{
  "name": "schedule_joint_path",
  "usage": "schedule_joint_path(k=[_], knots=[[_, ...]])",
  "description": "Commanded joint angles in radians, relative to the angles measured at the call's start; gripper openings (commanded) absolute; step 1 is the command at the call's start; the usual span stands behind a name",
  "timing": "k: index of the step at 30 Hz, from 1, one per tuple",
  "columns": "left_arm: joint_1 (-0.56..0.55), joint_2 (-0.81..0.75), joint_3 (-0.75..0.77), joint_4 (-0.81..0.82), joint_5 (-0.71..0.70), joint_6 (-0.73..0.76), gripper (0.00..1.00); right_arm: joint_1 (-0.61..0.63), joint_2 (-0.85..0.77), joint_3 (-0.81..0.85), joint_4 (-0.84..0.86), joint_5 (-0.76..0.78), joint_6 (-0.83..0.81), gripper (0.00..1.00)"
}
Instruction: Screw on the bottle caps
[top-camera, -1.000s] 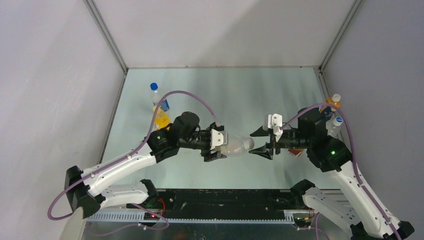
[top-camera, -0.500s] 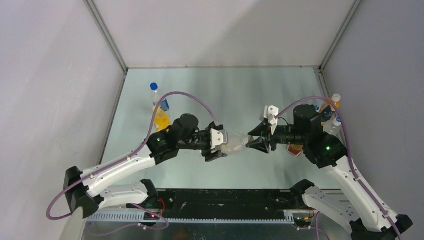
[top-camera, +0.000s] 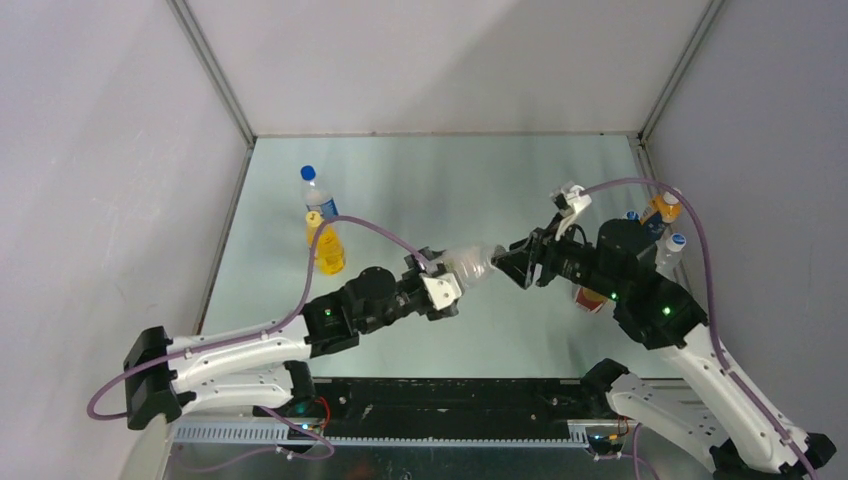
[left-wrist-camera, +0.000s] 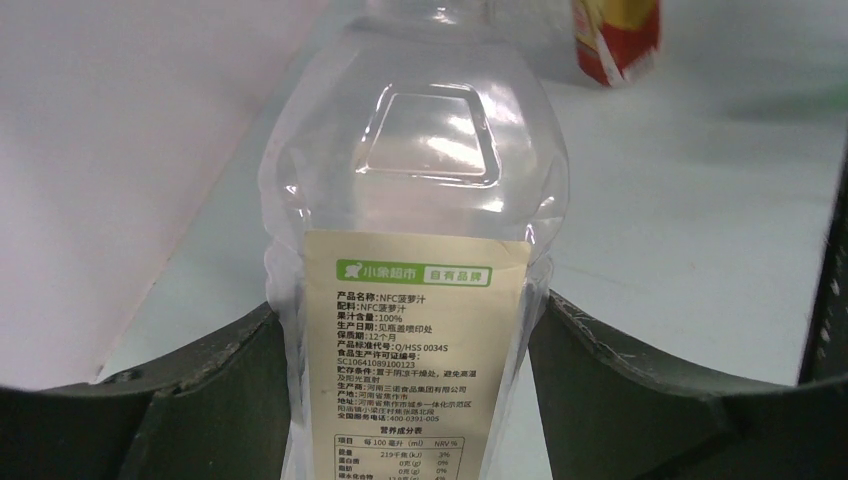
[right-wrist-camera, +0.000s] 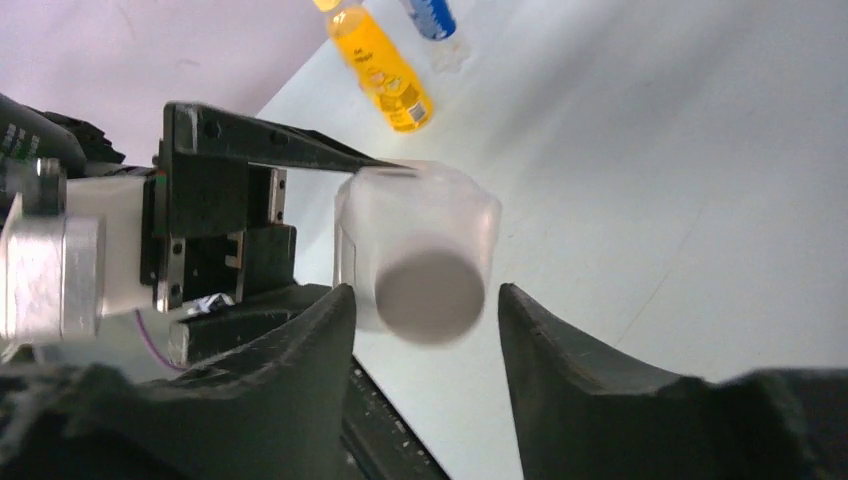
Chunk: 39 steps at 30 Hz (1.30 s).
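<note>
My left gripper (top-camera: 452, 280) is shut on the wide clear bottle (top-camera: 470, 266) and holds it on its side above the table, neck pointing right. In the left wrist view the fingers (left-wrist-camera: 200, 400) clamp the bottle (left-wrist-camera: 420, 200) at its paper label. A white cap (right-wrist-camera: 430, 295) sits on the bottle's mouth. My right gripper (top-camera: 515, 262) is open, with a finger on each side of the cap (right-wrist-camera: 425, 300) and not touching it. A red-and-yellow carton stands behind my right arm, partly hidden. The second cap is out of view.
An orange-drink bottle (top-camera: 327, 247) and a blue-labelled water bottle (top-camera: 318, 196) stand at the left side of the table. More bottles (top-camera: 668, 205) stand by the right wall. The black base rail runs along the near edge.
The left arm has swung the clear bottle farther back. The right gripper has followed it and now stands open around the cap.
</note>
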Motion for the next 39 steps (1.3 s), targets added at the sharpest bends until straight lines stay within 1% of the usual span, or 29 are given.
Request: schedule_joint_path(k=[1,3,5,13,18,25,32,35,39], knots=[[0.007,-0.006,-0.001,0.208,-0.096,-0.119,0.00,0.013,-0.070,-0.022,0.066,0.111,0.009,0.63],[0.007,-0.003,-0.014,0.236,-0.086,-0.161,0.00,0.013,-0.076,-0.040,0.081,0.119,-0.005,0.68],[0.007,0.004,-0.015,0.257,-0.073,-0.185,0.00,0.013,-0.076,-0.057,0.117,0.108,-0.010,0.71],[0.007,0.052,-0.002,0.314,-0.006,-0.235,0.00,0.021,-0.090,-0.156,0.358,0.109,0.048,0.76],[0.007,0.063,0.001,0.334,0.012,-0.251,0.00,0.024,-0.065,-0.160,0.422,0.104,0.028,0.78],[0.007,0.065,-0.010,0.373,0.022,-0.280,0.00,0.042,-0.036,-0.177,0.457,0.105,0.055,0.76],[0.007,0.079,-0.010,0.400,0.053,-0.296,0.01,0.049,-0.044,-0.211,0.508,0.112,0.061,0.63],[0.007,0.077,-0.017,0.407,0.059,-0.305,0.01,0.047,-0.042,-0.211,0.513,0.121,0.065,0.62],[0.007,0.074,-0.029,0.414,0.060,-0.317,0.01,0.049,-0.042,-0.219,0.547,0.124,0.081,0.64]])
